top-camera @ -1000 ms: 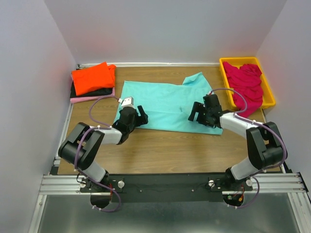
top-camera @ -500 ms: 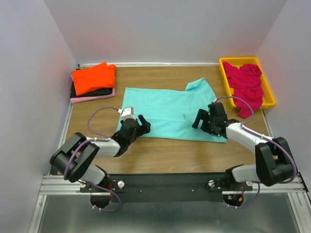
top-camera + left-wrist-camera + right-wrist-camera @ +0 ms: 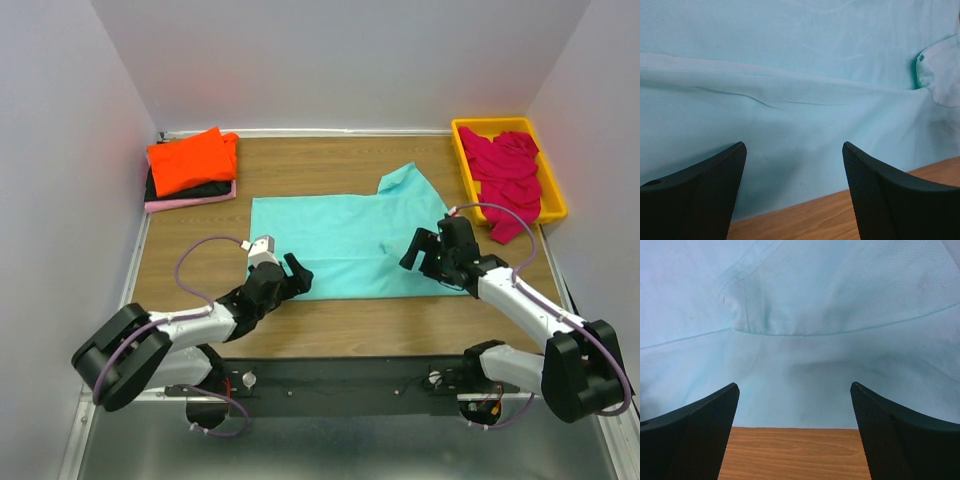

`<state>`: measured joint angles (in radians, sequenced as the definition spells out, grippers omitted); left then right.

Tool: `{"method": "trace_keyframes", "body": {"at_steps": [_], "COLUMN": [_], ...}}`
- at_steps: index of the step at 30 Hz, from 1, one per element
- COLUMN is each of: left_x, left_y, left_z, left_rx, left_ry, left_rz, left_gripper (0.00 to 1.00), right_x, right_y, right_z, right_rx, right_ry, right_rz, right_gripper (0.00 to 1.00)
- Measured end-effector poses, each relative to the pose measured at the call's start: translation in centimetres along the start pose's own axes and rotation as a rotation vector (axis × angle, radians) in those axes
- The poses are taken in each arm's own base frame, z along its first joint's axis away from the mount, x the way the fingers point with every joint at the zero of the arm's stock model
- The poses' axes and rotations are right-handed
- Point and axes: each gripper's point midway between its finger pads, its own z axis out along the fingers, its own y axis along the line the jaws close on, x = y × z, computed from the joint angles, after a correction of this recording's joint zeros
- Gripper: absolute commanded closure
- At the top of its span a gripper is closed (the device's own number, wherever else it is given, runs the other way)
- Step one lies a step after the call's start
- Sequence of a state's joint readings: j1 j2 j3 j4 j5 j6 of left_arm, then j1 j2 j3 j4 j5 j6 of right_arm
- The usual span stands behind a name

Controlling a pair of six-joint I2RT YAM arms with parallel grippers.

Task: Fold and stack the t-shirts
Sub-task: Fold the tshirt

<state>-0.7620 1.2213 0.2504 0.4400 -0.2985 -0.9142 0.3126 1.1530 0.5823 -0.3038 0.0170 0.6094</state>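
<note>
A turquoise t-shirt (image 3: 340, 240) lies spread flat across the middle of the table, one sleeve sticking up at its back right. My left gripper (image 3: 295, 278) sits at the shirt's near left corner and is open. In the left wrist view the gripper (image 3: 794, 150) straddles the cloth's near hem (image 3: 790, 205), holding nothing. My right gripper (image 3: 418, 252) is at the near right edge, also open. In the right wrist view this gripper (image 3: 794, 387) spans the turquoise hem (image 3: 795, 420) above bare wood. Folded orange-red (image 3: 190, 160), black (image 3: 200, 188) and pale pink (image 3: 185, 203) t-shirts are stacked at the back left.
A yellow tray (image 3: 462, 128) at the back right holds crumpled magenta t-shirts (image 3: 505, 170). White walls close in the table on three sides. Bare wood (image 3: 380, 320) shows between the shirt's near hem and the arms' base rail.
Both grippers have drawn back toward the near edge of the table, and the turquoise shirt has slid nearer with them. Both stayed open.
</note>
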Motion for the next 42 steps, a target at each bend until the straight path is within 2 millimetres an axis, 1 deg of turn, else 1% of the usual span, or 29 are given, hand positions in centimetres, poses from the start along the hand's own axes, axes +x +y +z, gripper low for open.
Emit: {"method": "trace_keyframes", "body": {"at_steps": [1,2,4,5,7,8,9,10,11,12,14,15,16,17,20,21,23,24,25,26,27,29,30,31,33,36,38,42], "left_x": [-0.2,-0.6,-1.9,-2.6,-5.9,-7.6,-9.4,-10.6,-12.7,-14.5,-17.0,-18.1,-19.1,-19.6,-21.0,-21.2,-21.6,-21.7,-21.8,-21.9,-22.0,-22.5,-22.7,-23.0,-23.4,-24.0,-24.0,-23.7], "left_y": [0.0,0.0,-0.5,-0.9,-2.9,-3.6,-4.4,-4.7,-4.7,-4.4,-3.1,-2.5,-1.3,-0.7,1.0,1.3,1.9,2.2,2.4,3.0,3.4,5.2,5.6,6.4,7.4,8.2,8.4,8.7], "left_z": [-0.4,-0.6,-1.1,-1.2,-1.9,-2.1,-2.3,-2.4,-2.4,-2.4,-1.9,-1.4,-0.8,-0.3,1.9,2.7,4.2,5.1,5.6,6.4,6.8,8.1,8.5,9.3,10.2,11.5,12.1,13.7], "left_rx": [-0.006,-0.013,-0.020,-0.019,-0.005,0.000,0.002,0.000,-0.015,-0.037,-0.095,-0.126,-0.172,-0.197,-0.276,-0.297,-0.325,-0.336,-0.344,-0.358,-0.367,-0.406,-0.413,-0.428,-0.452,-0.465,-0.463,-0.449], "left_ry": [-0.002,-0.010,-0.038,-0.058,-0.140,-0.181,-0.225,-0.252,-0.299,-0.336,-0.380,-0.392,-0.396,-0.395,-0.361,-0.346,-0.322,-0.308,-0.297,-0.282,-0.274,-0.251,-0.246,-0.235,-0.222,-0.200,-0.185,-0.147], "left_rz": [0.002,0.009,0.020,0.027,0.033,0.037,0.049,0.049,0.057,0.065,0.083,0.089,0.108,0.117,0.175,0.194,0.218,0.231,0.239,0.246,0.249,0.249,0.248,0.247,0.245,0.251,0.254,0.261], "left_gripper": [0.14,0.11,0.08,0.07,0.04,0.03,0.03,0.03,0.03,0.03,0.04,0.04,0.04,0.04,0.05,0.06,0.07,0.08,0.09,0.10,0.11,0.12,0.12,0.13,0.16,0.21,0.23,0.28], "right_x": [0.0,-0.2,-1.3,-2.2,-5.0,-6.1,-7.9,-9.5,-11.4,-12.7,-15.5,-16.6,-17.7,-19.0,-22.2,-23.4,-24.7,-25.3,-26.1,-26.9,-27.3,-28.0,-28.3,-28.6,-28.9,-28.7,-28.4,-28.2], "right_y": [0.0,0.1,0.6,1.1,2.6,3.1,4.1,4.8,5.8,6.5,7.7,8.1,8.4,8.8,8.7,8.4,7.1,6.7,6.2,5.5,5.2,4.2,3.9,3.8,3.7,3.7,3.7,3.5], "right_z": [-0.1,-0.2,-0.6,-0.9,-1.6,-1.8,-2.2,-2.4,-2.6,-2.7,-2.5,-2.1,-1.6,-0.8,1.6,2.6,4.6,5.3,6.4,7.6,8.4,10.2,11.1,11.9,13.4,15.6,16.6,17.8], "right_rx": [0.000,0.000,0.001,-0.002,-0.022,-0.025,-0.036,-0.037,-0.040,-0.044,-0.048,-0.046,-0.040,-0.036,-0.016,-0.007,0.015,0.019,0.021,0.027,0.029,0.032,0.032,0.026,0.019,0.001,-0.003,-0.005], "right_ry": [0.000,-0.002,-0.020,-0.038,-0.099,-0.124,-0.160,-0.191,-0.225,-0.249,-0.301,-0.313,-0.321,-0.329,-0.339,-0.343,-0.326,-0.324,-0.317,-0.311,-0.306,-0.288,-0.281,-0.273,-0.262,-0.233,-0.218,-0.205], "right_rz": [0.000,0.000,0.000,0.001,0.003,0.004,0.005,0.003,0.000,-0.003,-0.011,-0.014,-0.018,-0.019,-0.014,-0.008,0.008,0.014,0.021,0.030,0.032,0.042,0.046,0.047,0.046,0.044,0.043,0.042], "right_gripper": [0.01,0.01,0.01,0.00,0.00,0.00,0.00,0.00,0.00,0.00,0.01,0.02,0.03,0.04,0.09,0.09,0.11,0.12,0.12,0.13,0.14,0.14,0.14,0.14,0.14,0.14,0.13,0.13]}}
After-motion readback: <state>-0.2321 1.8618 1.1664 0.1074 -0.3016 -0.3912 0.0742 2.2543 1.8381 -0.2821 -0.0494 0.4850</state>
